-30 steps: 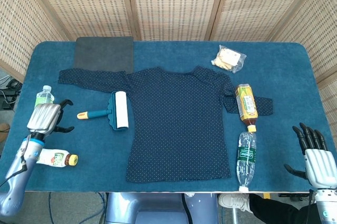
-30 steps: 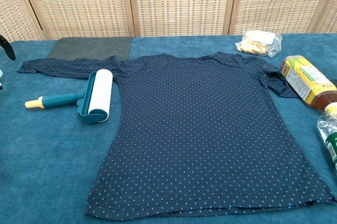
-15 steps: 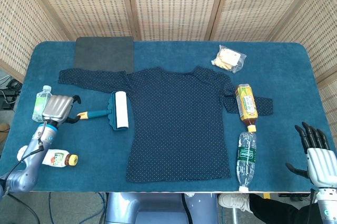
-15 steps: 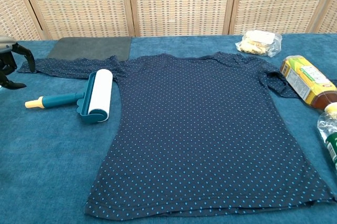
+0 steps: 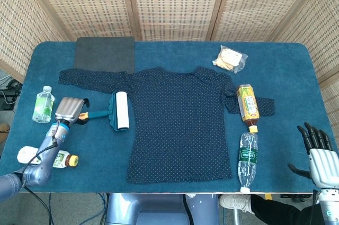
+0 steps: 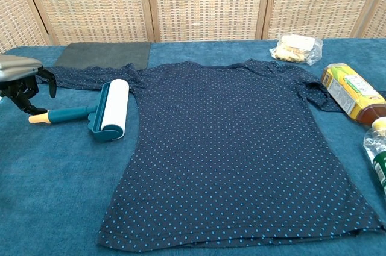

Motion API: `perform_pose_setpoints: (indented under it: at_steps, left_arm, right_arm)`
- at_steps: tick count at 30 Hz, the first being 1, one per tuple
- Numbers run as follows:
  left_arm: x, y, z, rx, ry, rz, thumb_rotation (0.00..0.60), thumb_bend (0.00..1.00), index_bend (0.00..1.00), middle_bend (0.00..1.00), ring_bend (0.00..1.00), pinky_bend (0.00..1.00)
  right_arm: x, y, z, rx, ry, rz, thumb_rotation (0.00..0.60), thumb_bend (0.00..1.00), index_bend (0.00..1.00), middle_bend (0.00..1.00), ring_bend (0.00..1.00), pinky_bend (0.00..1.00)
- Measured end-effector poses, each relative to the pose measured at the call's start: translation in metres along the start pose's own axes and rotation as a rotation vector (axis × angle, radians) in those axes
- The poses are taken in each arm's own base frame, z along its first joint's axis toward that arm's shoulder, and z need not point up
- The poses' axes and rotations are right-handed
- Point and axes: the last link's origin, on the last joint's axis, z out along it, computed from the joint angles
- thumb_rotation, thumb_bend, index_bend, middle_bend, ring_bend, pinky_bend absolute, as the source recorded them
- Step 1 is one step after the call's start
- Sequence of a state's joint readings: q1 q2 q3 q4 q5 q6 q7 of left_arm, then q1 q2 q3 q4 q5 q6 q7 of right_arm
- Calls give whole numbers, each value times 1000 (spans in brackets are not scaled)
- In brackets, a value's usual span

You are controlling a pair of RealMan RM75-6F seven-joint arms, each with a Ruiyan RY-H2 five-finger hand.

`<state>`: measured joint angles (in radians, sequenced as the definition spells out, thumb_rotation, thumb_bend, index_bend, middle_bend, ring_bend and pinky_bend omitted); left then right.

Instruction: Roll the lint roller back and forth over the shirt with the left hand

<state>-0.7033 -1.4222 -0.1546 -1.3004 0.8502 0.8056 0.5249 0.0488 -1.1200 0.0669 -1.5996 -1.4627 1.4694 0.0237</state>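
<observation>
Roller lay on the table just beside the shirt's left edge, its yellow-tipped handle pointing outward, apparently set for an easy pickup. Left hand hovered over the handle's end, fingers curled downward and parted, gripping nothing. Whether they touched the handle could not be told; the hand's back hid them from above, and the chest view showed only that they were close to the handle. Right hand was held spread near the table's corner, well apart from the work.

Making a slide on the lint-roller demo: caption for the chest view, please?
Left robot hand open above the lint roller handle, beside the shirt.
</observation>
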Motion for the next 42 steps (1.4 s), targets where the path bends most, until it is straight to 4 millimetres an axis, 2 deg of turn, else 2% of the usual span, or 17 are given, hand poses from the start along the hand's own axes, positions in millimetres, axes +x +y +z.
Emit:
perform_pose_setpoints:
  at_steps: [13, 32, 35, 36, 39, 42]
  left_arm:
    - [-6, 18, 19, -4, -25, 27, 600, 301, 409, 853, 742, 700]
    - [-22, 29, 32, -3, -62, 64, 600, 321, 429, 854, 741, 700]
    - [-27, 32, 33, -7, -68, 80, 600, 415, 452, 853, 741, 700]
    - [-28, 33, 33, -9, -69, 83, 600, 484, 477, 854, 742, 700]
    - [-28, 35, 33, -13, -65, 86, 600, 658, 596, 860, 743, 700]
    - [-26, 36, 32, -14, -44, 95, 600, 728, 741, 864, 744, 700]
  right_arm:
    - [-1, 4, 2, -14, -4, -7, 600, 92, 0, 0, 0, 0]
    - [-2, 5, 3, -19, -1, -12, 600, 93, 0, 0, 0, 0]
    - [-2, 5, 3, -16, 2, -12, 600, 92, 0, 0, 0, 0]
    - [-2, 5, 3, -16, 2, -13, 600, 92, 0, 0, 0, 0]
    - [-2, 5, 3, -17, 2, -11, 600, 92, 0, 0, 0, 0]
    - [-1, 5, 2, -15, 6, -9, 600, 92, 0, 0, 0, 0]
